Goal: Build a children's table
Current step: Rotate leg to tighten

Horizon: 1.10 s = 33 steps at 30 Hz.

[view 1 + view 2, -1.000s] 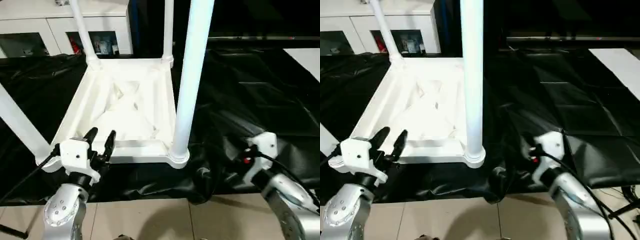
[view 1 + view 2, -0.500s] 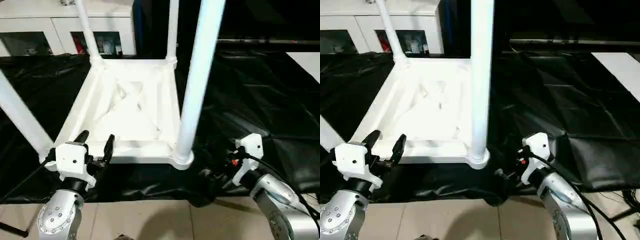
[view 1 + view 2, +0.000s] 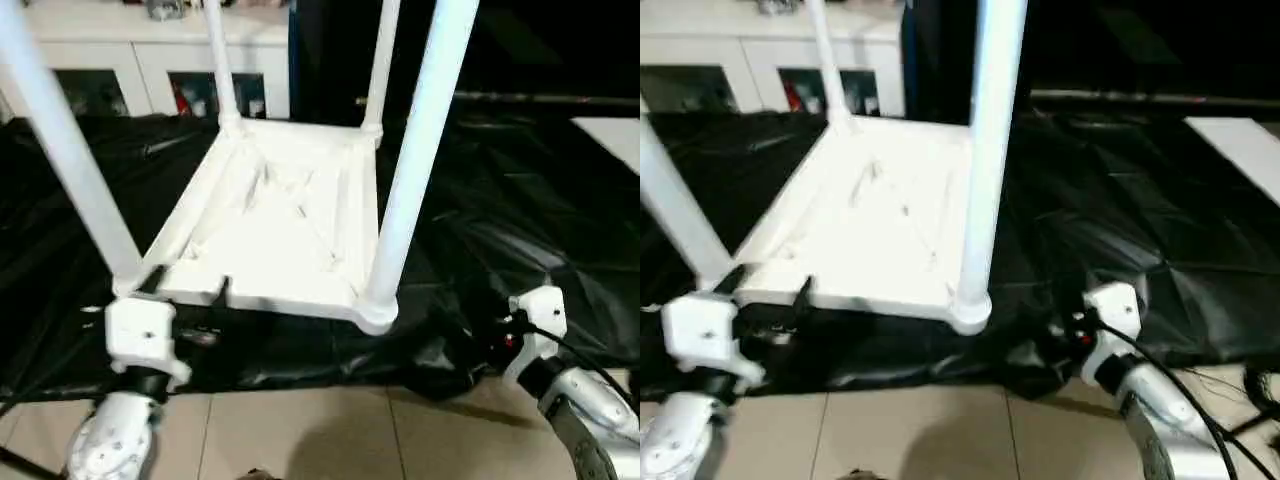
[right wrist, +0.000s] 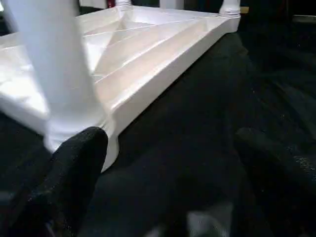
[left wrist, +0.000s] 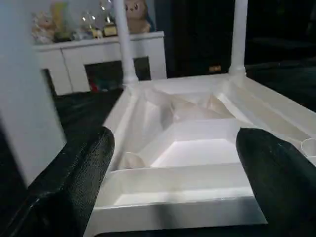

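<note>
The children's table lies upside down on a black sheet: the white tabletop [image 3: 270, 230] shows its ribbed underside. Four white legs stand in its corner sockets: near right leg [image 3: 415, 170], near left leg [image 3: 70, 150], and two far legs [image 3: 220, 70]. My left gripper [image 3: 188, 285] is open just in front of the tabletop's near edge, close to the near left corner, with nothing between its fingers [image 5: 74, 182]. My right gripper [image 4: 173, 163] is open over the sheet, a little to the right of the near right leg's base, holding nothing.
A white cabinet [image 3: 110, 60] with glass doors stands behind the table, with toys [image 5: 133, 15] on top. The black sheet [image 3: 500, 200] covers the ground around the table. Tiled floor [image 3: 300, 440] lies at the front. A white slab [image 3: 615, 135] sits at far right.
The left gripper's fingers have spread wider and it has drawn back to the tabletop's near edge. The whole picture has shifted with the camera. The table has turned a little.
</note>
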Available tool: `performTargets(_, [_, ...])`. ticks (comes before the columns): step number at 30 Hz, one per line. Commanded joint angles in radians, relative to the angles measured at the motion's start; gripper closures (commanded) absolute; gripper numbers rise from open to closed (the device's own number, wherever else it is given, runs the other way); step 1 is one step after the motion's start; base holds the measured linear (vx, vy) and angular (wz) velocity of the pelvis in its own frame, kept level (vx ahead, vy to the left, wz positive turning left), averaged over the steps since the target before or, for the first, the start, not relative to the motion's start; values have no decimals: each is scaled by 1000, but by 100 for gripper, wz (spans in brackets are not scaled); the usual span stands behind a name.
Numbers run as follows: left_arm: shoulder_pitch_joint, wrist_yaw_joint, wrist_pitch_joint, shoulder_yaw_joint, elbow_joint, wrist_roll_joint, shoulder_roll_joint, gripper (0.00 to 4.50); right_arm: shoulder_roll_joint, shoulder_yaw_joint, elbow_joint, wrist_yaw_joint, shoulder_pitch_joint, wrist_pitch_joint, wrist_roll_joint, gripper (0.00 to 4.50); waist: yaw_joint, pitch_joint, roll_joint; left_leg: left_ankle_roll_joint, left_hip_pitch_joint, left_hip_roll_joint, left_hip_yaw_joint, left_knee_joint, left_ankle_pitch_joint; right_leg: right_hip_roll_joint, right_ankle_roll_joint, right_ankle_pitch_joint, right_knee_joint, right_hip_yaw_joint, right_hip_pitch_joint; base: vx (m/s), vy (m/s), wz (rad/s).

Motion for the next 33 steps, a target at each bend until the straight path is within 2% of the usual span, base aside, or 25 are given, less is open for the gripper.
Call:
performTargets(1, [3, 15, -9, -10, -4, 8, -11, 3, -37, -41, -3, 28, 0, -6, 20, 0, 22, -25, 21, -332, 2, 227, -113, -287, -962, 45, -30, -7, 70, -35, 14, -115, -23, 15])
performTargets(2, [3, 16, -10, -10, -2, 8, -11, 3, -41, -43, -4, 34, 1, -4, 24, 0, 37, -26, 27, -280, 5, 221, -96, -279, -930, 50, -39, -84, 83, -37, 19, -106, -99, 17])
performTargets(5, [-5, 38, 4, 10, 5, -7, -19, 3, -80, -30, -31, 94, 0, 15, 49, 0, 50, -61, -10, -181, 34, 217, -127, -244, -717, 15, -35, -243, 34, 35, 46, -125, -131, 0])
performTargets(6, [-15, 49, 19, 20, 14, -5, -17, 3, -98, -9, -54, 133, -15, 38, 68, 0, 39, -68, -81, -148, 48, 58, -77, -48, -438, -100, -227, -464, -153, 86, 26, -167, -153, -14])
performTargets(7, [-32, 60, 32, 20, 31, 17, -5, 3, -100, 16, -55, 152, -45, 49, 72, 0, 43, -46, -96, -34, -18, -16, -61, 152, -179, -149, -316, -532, -224, 96, 45, -167, -153, -14])
performTargets(8, [-38, 62, 34, 20, 36, 21, -2, 3, -98, 22, -52, 155, -54, 50, 70, 0, 71, 15, -58, 19, -69, -55, -59, 179, -17, -94, -197, -628, -240, 109, 54, -143, -162, -12])
performTargets(9, [-78, 70, 48, 20, 68, 34, 12, 3, -78, 58, -23, 155, -112, 52, 55, 0, 69, 29, -74, -7, -64, -53, -60, 196, -18, -101, -122, -710, -245, 95, 41, -133, -138, -20])
performTargets(10, [-108, 80, 59, 20, 89, 41, 16, 3, -56, 78, 1, 150, -145, 45, 45, 0, 71, 17, -76, -37, -33, -39, -80, 175, -76, -116, -38, -805, -229, 93, 56, -133, -138, -20])
performTargets(11, [-108, 80, 59, 20, 89, 41, 16, 3, -56, 78, 1, 150, -145, 45, 45, 0, 73, -1, -70, -38, -11, -18, -88, 103, -113, -114, -4, -739, -207, 72, 88, -110, -86, -31])
performTargets(12, [-154, 88, 63, 19, 122, 46, 25, 3, -19, 104, 45, 128, -192, 39, 23, 0, 82, -34, -46, -11, -2, 32, -106, 14, -139, -95, -9, -500, -175, 60, 120, -102, -56, -20])
performTargets(13, [-154, 88, 63, 19, 122, 46, 25, 3, -19, 104, 45, 128, -192, 39, 23, 0, 78, -46, -29, 4, 25, 58, -111, -19, -140, -78, -8, -400, -176, 38, 113, -102, -56, -20])
performTargets(14, [-225, 93, 73, 14, 184, 55, 38, 3, 31, 141, 110, 92, -248, 6, -25, 0, 64, -58, -12, 73, 71, 186, -191, -78, -178, -64, 9, -203, -127, 23, 71, -113, -52, 4])
performTargets(15, [-252, 93, 77, 12, 208, 55, 43, 3, 49, 154, 139, 68, -271, -9, -51, 0, 44, -55, -3, 93, 78, 233, -215, -96, -212, -74, -14, -128, -81, 27, 51, -92, -60, 2])
performTargets(16, [-264, 93, 78, 12, 220, 56, 45, 3, 58, 160, 153, 56, -282, -16, -64, 0, 35, -47, -4, 91, 64, 224, -207, -107, -292, -108, -56, -51, -46, 55, 49, -92, -60, 2])
performTargets(17, [-267, 93, 78, 12, 223, 56, 46, 3, 60, 161, 157, 52, -285, -18, -68, 0, 46, -38, -21, 16, 46, 157, -164, -82, -349, -138, -85, -79, -98, 73, 54, -73, -52, -1])
performTargets(18, [-292, 97, 83, 13, 243, 57, 47, 3, 79, 168, 174, 39, -303, -5, -65, 0, 63, -29, -27, -35, 45, 113, -127, -64, -329, -149, -108, -261, -140, 72, 61, -60, -38, 9])
performTargets(19, [-330, 108, 85, 14, 266, 57, 48, 3, 102, 187, 189, 31, -325, 2, -67, 0, 74, -28, -24, -40, 48, 105, -116, -54, -288, -149, -106, -355, -156, 70, 63, -60, -38, 9])
performTargets(21, [-342, 111, 85, 14, 274, 57, 48, 3, 108, 193, 194, 29, -333, 4, -67, 0, 88, -28, -29, -26, 52, 103, -97, -61, -200, -121, -88, -474, -173, 57, 59, 0, 0, 0])
performTargets(24, [-363, 135, 107, 20, 288, 58, 50, 3, 137, 209, 206, -6, -347, -10, -94, 0, 84, -42, -8, -25, 49, 160, -117, -90, -226, -102, -136, -206, -127, 50, 53, 0, 0, 0])
performTargets(27, [-346, 140, 94, 37, 285, 31, 42, 3, 147, 247, 209, -26, -341, -56, -153, 0, 87, -47, -3, -37, 50, 147, -106, -88, -283, -112, -160, -169, -121, 51, 70, 0, 0, 0])
performTargets(28, [-339, 140, 91, 40, 284, 28, 41, 3, 148, 254, 211, -26, -339, -62, -160, 0, 79, -39, -4, 17, -32, 87, -133, -100, -287, -119, -122, -241, -126, -14, 141, 0, 0, 0])
performTargets(29, [-339, 140, 91, 40, 284, 28, 41, 3, 148, 254, 211, -26, -339, -62, -160, 0, 80, -41, -12, 38, -8, 74, -122, -66, -308, -143, -87, -386, -174, -20, 145, 50, 3, 37])
performTargets(30, [-321, 135, 93, 39, 279, 24, 40, 3, 148, 267, 212, -17, -336, -61, -159, 0, 84, -37, -7, 60, -16, 70, -101, -21, -234, -171, -78, -520, -213, -33, 170, 86, 21, 59])
performTargets(31, [-321, 135, 93, 39, 279, 24, 40, 3, 148, 267, 212, -17, -336, -61, -159, 0, 86, -32, -7, 66, -7, 73, -90, -7, -224, -182, -78, -579, -234, -44, 171, 86, 21, 59])
performTargets(33, [-313, 130, 88, 28, 279, 26, 37, 3, 147, 275, 213, 10, -333, -56, -144, 0, 81, -22, 7, 71, 1, 86, -78, -9, -220, -165, -85, -628, -254, -84, 193, 107, 48, 59])
